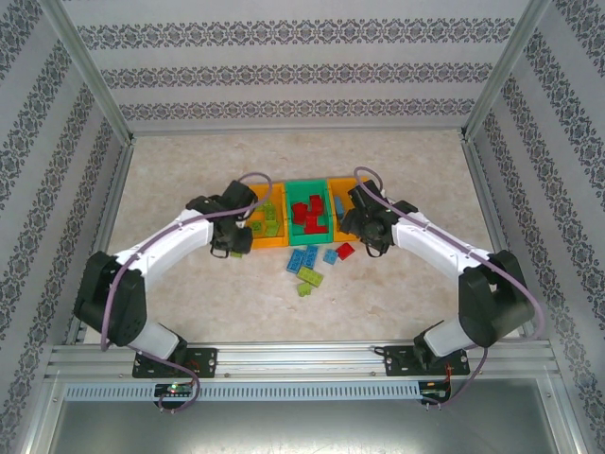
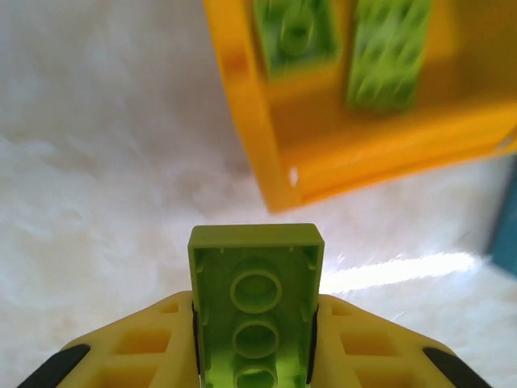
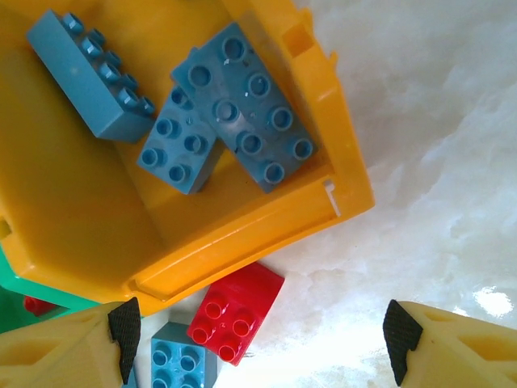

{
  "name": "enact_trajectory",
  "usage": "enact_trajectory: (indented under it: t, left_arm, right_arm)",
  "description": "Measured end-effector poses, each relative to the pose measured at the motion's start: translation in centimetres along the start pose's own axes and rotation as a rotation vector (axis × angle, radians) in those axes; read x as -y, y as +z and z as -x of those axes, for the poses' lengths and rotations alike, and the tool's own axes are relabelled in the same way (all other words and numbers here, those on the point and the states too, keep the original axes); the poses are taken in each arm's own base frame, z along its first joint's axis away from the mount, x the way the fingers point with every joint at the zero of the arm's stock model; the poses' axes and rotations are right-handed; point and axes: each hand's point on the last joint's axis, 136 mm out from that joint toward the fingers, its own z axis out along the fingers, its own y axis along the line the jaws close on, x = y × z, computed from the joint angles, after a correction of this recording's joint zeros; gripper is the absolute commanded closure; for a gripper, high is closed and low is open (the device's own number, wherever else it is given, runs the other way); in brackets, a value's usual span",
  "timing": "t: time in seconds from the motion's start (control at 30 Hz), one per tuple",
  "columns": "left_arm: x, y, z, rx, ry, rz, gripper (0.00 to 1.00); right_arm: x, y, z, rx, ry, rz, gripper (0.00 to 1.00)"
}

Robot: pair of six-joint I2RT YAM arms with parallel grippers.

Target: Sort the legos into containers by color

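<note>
The left gripper (image 2: 255, 339) is clenched on one lime brick (image 2: 256, 299), pinched by its side walls with the hollow underside towards the wrist camera. Just ahead of the brick is a strip of bare table (image 2: 97, 202), which widens to the gripper's left. Beyond that stands the near corner of the left orange bin (image 2: 275, 170), apart from the brick. A few lime legos (image 2: 388, 52) lie inside this bin.

The right gripper (image 3: 262, 343) hangs released, jaws spread wide and holding nothing. Between its fingers (image 3: 125, 335) lie one red brick (image 3: 237, 311) and one blue brick (image 3: 182, 360). The red one is just beside the outer wall of the right orange bin (image 3: 242, 242). Farther in, that bin holds three blue legos (image 3: 246, 105). The table is open to this gripper's right, and a corner of the green bin (image 3: 32, 291) sits to its left.

From above, about six loose legos (image 1: 309, 277) lie between the two grippers.
</note>
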Motion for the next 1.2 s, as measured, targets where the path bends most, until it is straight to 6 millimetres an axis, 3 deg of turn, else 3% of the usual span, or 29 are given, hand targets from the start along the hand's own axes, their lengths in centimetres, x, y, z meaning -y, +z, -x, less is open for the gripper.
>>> enact_trajectory:
  t: [0.07,0.2,0.3,0.43,0.53,0.67,1.0,1.2]
  left_arm:
    - [0.3,-1.9,2.4,0.076,-0.009,-0.010,0.75]
    - [0.7,-3.6,4.9,0.141,-0.027,-0.029,0.75]
    - [1.2,-3.0,6.6,0.136,-0.044,-0.054,0.75]
    - [2.1,-0.4,8.5,0.091,-0.070,-0.090,0.74]
    - [2.6,1.5,9.2,0.050,-0.081,-0.112,0.71]
    - [3.0,2.8,10.2,0.032,-0.091,-0.130,0.66]
    - [3.7,2.8,10.5,0.021,-0.116,-0.169,0.43]
    - [3.8,2.8,10.5,0.018,-0.118,-0.176,0.38]
  right_arm:
    - [-0.3,0.5,-0.7,-0.017,-0.012,-0.006,0.19]
    - [-0.8,1.3,-1.9,-0.041,-0.023,-0.013,0.20]
    - [-1.6,1.8,-2.7,-0.059,-0.029,-0.014,0.22]
    - [-3.5,2.2,-3.4,-0.073,-0.064,0.000,0.23]
    - [-4.8,2.4,-4.1,-0.082,-0.093,0.011,0.24]
    - [-5.1,2.8,-5.1,-0.105,-0.091,0.005,0.27]
    - [-4.7,3.7,-6.7,-0.144,-0.055,-0.037,0.30]
    - [-4.6,4.0,-6.9,-0.153,-0.041,-0.045,0.32]
